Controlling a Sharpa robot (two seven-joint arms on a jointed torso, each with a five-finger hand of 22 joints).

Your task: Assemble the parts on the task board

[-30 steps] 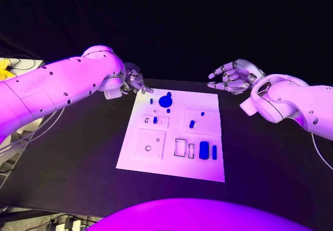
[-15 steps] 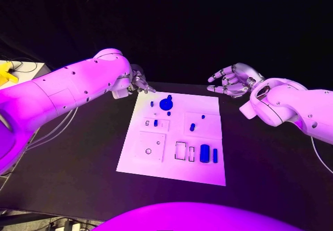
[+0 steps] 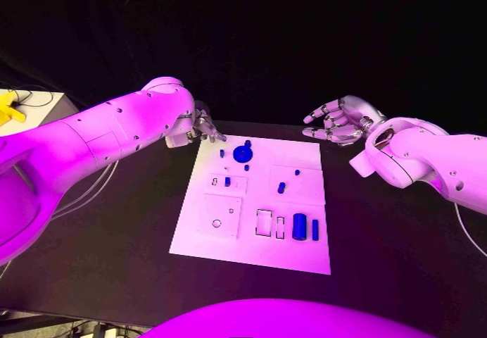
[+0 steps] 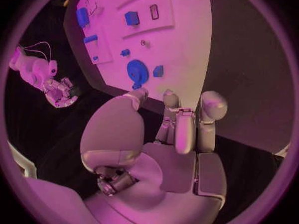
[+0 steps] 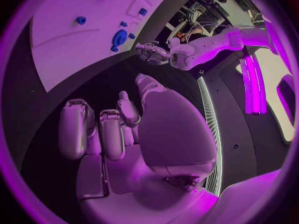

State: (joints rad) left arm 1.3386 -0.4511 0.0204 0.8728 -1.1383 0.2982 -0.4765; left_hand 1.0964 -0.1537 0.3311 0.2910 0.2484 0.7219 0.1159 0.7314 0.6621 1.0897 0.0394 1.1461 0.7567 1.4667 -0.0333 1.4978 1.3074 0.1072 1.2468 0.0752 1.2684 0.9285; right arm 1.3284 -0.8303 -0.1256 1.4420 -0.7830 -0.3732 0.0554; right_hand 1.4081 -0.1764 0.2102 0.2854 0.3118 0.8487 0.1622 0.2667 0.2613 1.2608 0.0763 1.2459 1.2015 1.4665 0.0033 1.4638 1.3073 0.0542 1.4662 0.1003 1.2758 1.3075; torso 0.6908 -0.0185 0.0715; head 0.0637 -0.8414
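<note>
Table (image 3: 91, 239) first: black, with the white task board (image 3: 254, 246) lying flat in its middle, between my two arms. Against the earlier pictures the whole head view has slid a little, so the board itself I take as unmoved. My left arm (image 3: 91, 141) has changed most; it has sunk lower over the table's left side, and its hand has crept closer to the board's far left corner. My right arm (image 3: 436, 165) has hardly shifted.

My left hand (image 3: 201, 125) hangs with its fingertips over that far left corner, apart from the board, fingers (image 4: 184, 129) bent partway and held close together, with nothing in them. My right hand (image 3: 340, 120) hovers beyond the far right corner, also clear of the board, fingers (image 5: 74, 129) curled loosely but spread, holding nothing.

On the board the blue parts lie as before. A round disc (image 3: 243, 152) sits near the far edge, with small pegs (image 3: 247, 167) just beside it. A long block (image 3: 300, 226) lies near the right edge towards me, a slimmer bar (image 3: 314, 229) just beside it. Small pieces (image 3: 281, 186) rest around the middle.
</note>
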